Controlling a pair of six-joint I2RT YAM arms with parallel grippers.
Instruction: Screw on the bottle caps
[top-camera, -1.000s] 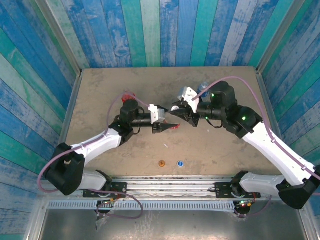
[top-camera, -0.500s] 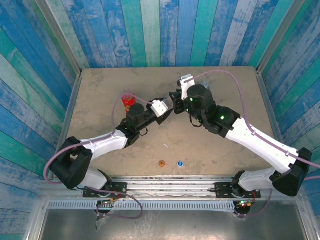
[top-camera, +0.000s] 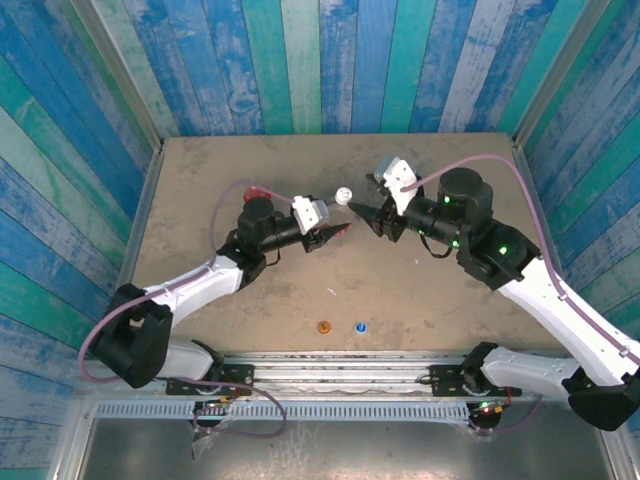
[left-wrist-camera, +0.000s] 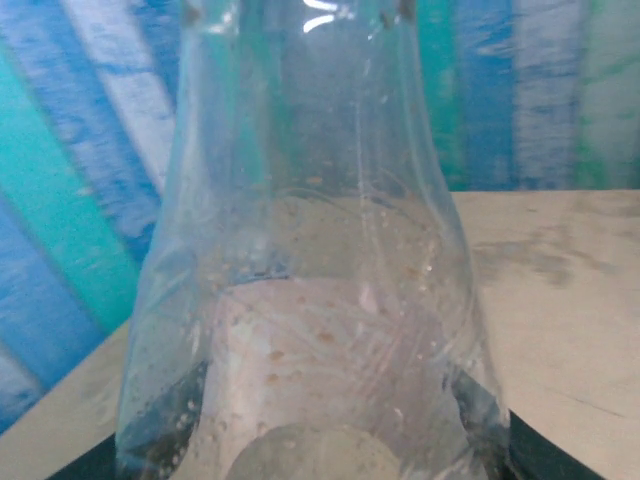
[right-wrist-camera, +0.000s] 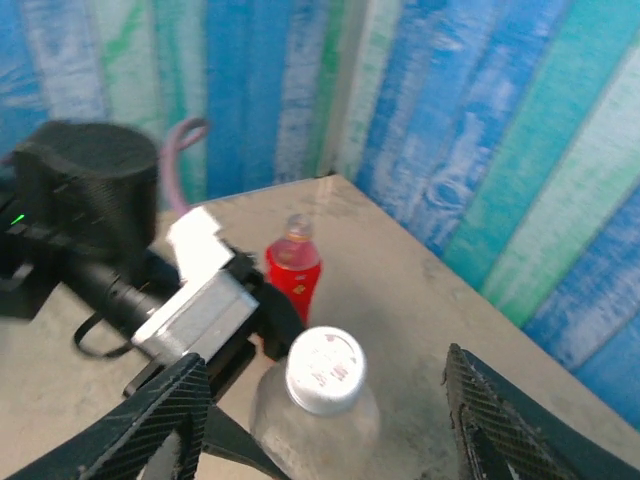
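Note:
My left gripper (top-camera: 325, 238) is shut on the clear bottle with the red label (top-camera: 340, 231). Up close, the bottle's clear body (left-wrist-camera: 310, 300) stands between dark fingers (left-wrist-camera: 95, 462). A white cap (top-camera: 344, 196) sits on its neck, seen from above as a white cap (right-wrist-camera: 324, 368). My right gripper (top-camera: 368, 218) is open just right of the cap and touches nothing. Its fingers (right-wrist-camera: 170, 415) stand wide on either side of the cap. The all-red bottle (top-camera: 256, 193) stands uncapped behind the left wrist, also seen as the red bottle (right-wrist-camera: 294, 272). The orange cap (top-camera: 323, 327) and blue cap (top-camera: 360, 326) lie near the front edge.
A small white scrap (top-camera: 333, 293) lies on the table between the arms and the loose caps. Striped blue and green walls (top-camera: 320, 60) close in the tabletop at the back and sides. The metal rail (top-camera: 330, 365) runs along the near edge.
My right gripper has opened and drawn back to the right, off the white cap, which stays on the clear bottle. The left gripper still holds that bottle and has shifted slightly.

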